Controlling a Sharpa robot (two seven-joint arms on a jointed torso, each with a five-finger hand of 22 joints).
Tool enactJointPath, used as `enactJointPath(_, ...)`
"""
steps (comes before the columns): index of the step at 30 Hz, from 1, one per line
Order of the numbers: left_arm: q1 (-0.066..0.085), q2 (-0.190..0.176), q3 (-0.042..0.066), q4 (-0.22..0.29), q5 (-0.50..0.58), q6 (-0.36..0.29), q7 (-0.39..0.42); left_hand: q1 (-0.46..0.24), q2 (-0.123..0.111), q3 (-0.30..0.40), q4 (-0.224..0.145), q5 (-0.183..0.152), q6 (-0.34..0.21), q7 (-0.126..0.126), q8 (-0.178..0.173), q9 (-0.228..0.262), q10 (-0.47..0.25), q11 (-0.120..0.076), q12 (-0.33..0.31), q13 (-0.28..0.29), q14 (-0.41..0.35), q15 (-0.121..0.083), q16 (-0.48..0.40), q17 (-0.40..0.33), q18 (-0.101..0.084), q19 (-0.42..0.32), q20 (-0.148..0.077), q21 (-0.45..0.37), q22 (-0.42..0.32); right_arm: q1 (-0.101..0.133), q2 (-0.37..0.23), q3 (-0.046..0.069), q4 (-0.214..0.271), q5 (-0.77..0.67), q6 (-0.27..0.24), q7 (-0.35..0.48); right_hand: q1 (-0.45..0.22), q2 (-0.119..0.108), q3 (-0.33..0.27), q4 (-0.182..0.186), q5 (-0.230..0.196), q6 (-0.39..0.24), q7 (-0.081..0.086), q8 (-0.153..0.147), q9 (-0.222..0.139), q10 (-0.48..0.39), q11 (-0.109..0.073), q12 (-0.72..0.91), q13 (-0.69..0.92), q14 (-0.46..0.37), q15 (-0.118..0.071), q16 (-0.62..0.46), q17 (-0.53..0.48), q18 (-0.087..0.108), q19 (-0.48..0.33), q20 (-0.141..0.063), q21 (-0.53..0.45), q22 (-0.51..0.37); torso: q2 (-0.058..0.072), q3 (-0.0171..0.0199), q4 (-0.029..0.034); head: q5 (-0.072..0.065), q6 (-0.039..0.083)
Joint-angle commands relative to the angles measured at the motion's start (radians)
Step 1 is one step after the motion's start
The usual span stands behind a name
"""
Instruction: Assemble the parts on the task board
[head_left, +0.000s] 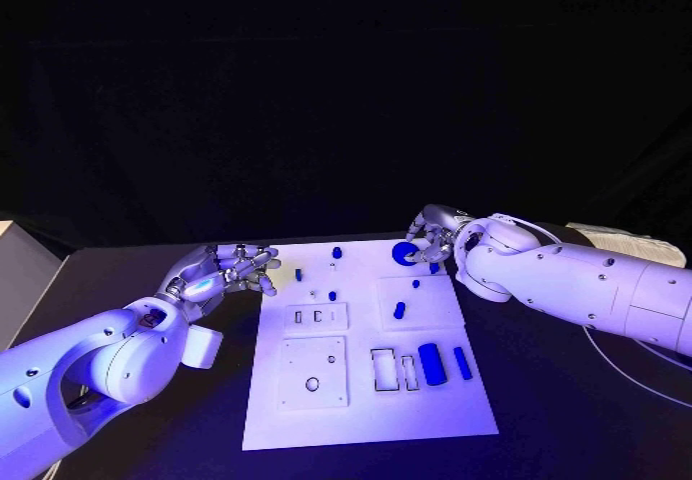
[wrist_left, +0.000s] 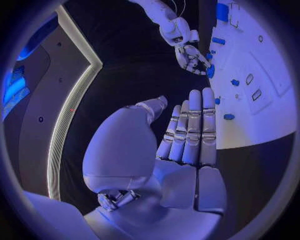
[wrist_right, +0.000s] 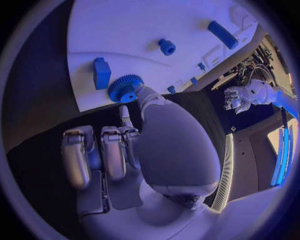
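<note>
Black table carries the white task board (head_left: 368, 410), where the right hand (head_left: 433, 243) touches, perhaps pinches, the blue gear (head_left: 404, 253) at the board's far edge, seemingly lifting it next, while the left hand (head_left: 231, 268) waits open and empty.

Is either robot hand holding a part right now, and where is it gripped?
The right robot hand touches the blue gear at its toothed rim; a full grip cannot be told. The left robot hand holds nothing.
</note>
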Motion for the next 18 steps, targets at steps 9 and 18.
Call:
enactJointPath(9, 0.0, 0.004, 0.001, 0.0, -0.006, 0.02, 0.006, -0.006, 0.004, 0.005, -0.002, 0.001, 0.001, 0.006, -0.003, 0.001, -0.002, 0.003, -0.004, 0.001, -0.005, 0.002, 0.004, 0.001, 0.01, -0.008, 0.001, 0.003, 0.001, -0.001, 0.013, -0.002, -0.016, -0.019, 0.045, -0.012, -0.007, 0.001, -0.006, 0.0, 0.003, -0.008, -0.003, 0.004, 0.001, 0.102, 0.006, 0.003, 0.26, 0.097, 0.008, 0.006, 0.217, -0.006, 0.105, 0.009, 0.002, 0.263, 0.0, 0.0001, 0.0011, -0.002, -0.004)
enactJointPath(18, 0.0, 0.003, 0.001, 0.0, -0.006, 0.019, 0.005, -0.006, 0.004, 0.005, -0.002, 0.001, 0.001, 0.006, -0.003, 0.001, -0.002, 0.003, -0.004, 0.001, -0.005, 0.002, 0.004, 0.001, 0.01, -0.008, 0.001, 0.003, 0.001, -0.008, 0.02, -0.005, -0.018, -0.021, 0.068, -0.014, -0.004, 0.006, -0.006, -0.001, 0.013, -0.004, -0.003, 0.007, 0.003, 0.102, 0.006, 0.003, 0.26, 0.097, 0.009, 0.007, 0.219, -0.006, 0.105, 0.011, 0.002, 0.263, 0.002, 0.0015, 0.0001, 0.002, -0.006)
